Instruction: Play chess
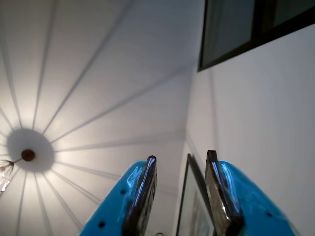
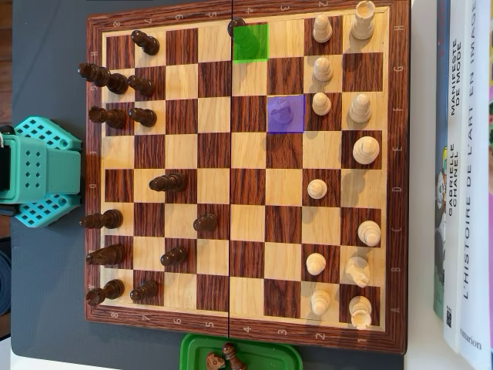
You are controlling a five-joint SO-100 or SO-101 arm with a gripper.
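Ceiling filled the wrist view; the gripper (image 1: 179,160), jaws parted and empty, needed lowering toward the chessboard's (image 2: 246,327) purple-highlighted piece (image 2: 284,114).

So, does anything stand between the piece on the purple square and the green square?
No, the squares between the purple-square piece and the green square are bare; only a dark piece crowds the green square's top-left corner.

Overhead view: chessboard (image 2: 246,324) centre on desk (image 2: 46,308); books (image 2: 462,177) right of it; arm base (image 2: 38,171) left; tray (image 2: 254,353) below.
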